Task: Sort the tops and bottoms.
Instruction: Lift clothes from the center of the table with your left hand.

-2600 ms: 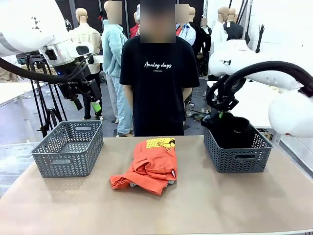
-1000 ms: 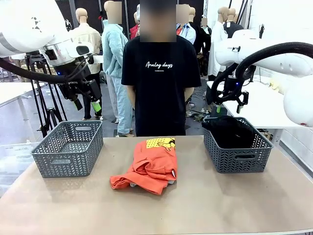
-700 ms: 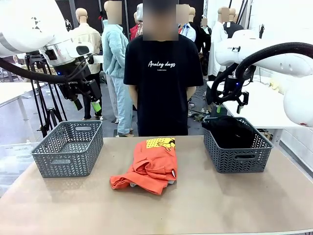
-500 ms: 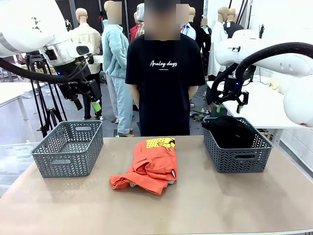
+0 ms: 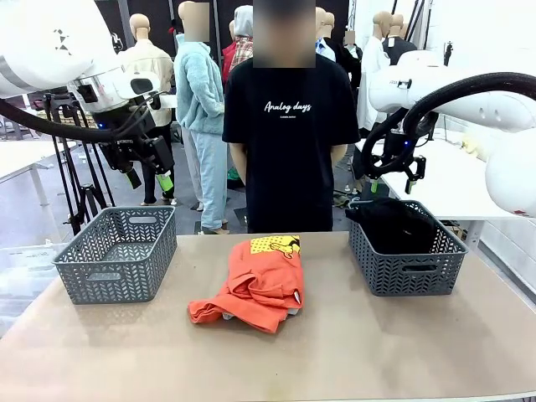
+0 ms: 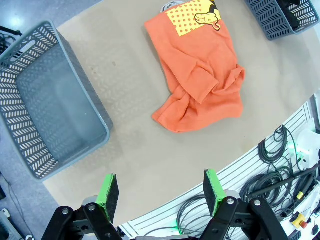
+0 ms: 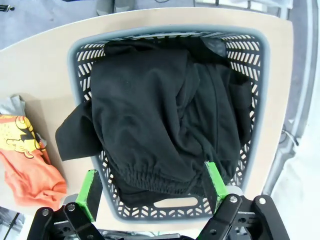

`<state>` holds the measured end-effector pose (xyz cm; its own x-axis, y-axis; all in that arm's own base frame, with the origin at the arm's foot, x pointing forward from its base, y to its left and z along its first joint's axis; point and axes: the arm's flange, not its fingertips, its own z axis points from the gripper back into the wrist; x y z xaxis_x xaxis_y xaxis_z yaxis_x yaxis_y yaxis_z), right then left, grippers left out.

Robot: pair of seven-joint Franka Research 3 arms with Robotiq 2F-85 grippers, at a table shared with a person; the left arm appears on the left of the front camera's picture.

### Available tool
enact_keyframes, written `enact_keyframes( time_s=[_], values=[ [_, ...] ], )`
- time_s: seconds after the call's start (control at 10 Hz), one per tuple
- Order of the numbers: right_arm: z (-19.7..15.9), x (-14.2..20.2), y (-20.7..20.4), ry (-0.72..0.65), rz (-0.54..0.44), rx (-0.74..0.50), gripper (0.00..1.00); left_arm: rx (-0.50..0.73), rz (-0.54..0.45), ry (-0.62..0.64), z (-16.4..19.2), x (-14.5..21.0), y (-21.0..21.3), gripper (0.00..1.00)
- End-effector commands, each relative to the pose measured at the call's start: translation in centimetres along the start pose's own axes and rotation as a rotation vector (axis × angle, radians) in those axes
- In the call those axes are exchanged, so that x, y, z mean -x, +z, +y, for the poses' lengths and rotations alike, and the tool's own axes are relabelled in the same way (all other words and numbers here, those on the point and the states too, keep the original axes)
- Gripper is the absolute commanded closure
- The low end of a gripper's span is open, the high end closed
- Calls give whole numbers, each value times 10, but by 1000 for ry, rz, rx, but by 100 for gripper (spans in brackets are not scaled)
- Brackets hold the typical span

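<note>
Front view: I take the orange T-shirt [image 5: 255,289] as my marker. It lies crumpled mid-tabletop [image 5: 377,352], with a light grey shirt [image 7: 12,105] peeking out from under it. The black bottoms [image 5: 398,226] are heaped in the right basket [image 5: 406,270], off to the T-shirt's right, one flap spilling over the rim toward the T-shirt. I judge that half of the sort done. The left basket [image 5: 117,264], on the T-shirt's other side, has nothing in it and is presumably meant for the tops. My right hand [image 5: 392,186] hangs above the bottoms, up and right of the T-shirt, fingers spread wide and gripping nothing. My left hand [image 5: 149,179] hovers high, up and left of the T-shirt, likewise spread and touching nothing.
</note>
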<state>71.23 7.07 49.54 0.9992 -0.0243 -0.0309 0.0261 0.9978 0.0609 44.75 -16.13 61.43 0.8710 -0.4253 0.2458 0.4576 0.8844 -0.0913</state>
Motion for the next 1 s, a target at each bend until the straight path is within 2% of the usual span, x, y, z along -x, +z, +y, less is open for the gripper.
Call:
enact_keyframes(
  time_s=[0.0, 0.3, 0.4, 0.6, 0.9],
  values=[
    [0, -1, 0, 11, -13, -1, 0, -7, 0, -1, 1, 1, 1, 12],
    [0, 0, 0, 0, 0, 0, 0, -7, 0, -1, 1, 1, 1, 12],
    [2, 16, 4, 5, -47, 126, 0, -7, 0, -1, 1, 1, 1, 12],
    [18, 60, 27, 212, -213, 233, 0, -7, 0, -1, 1, 1, 1, 12],
    [17, 118, 41, 358, -291, 242, 0, -7, 0, -1, 1, 1, 1, 12]
  ],
)
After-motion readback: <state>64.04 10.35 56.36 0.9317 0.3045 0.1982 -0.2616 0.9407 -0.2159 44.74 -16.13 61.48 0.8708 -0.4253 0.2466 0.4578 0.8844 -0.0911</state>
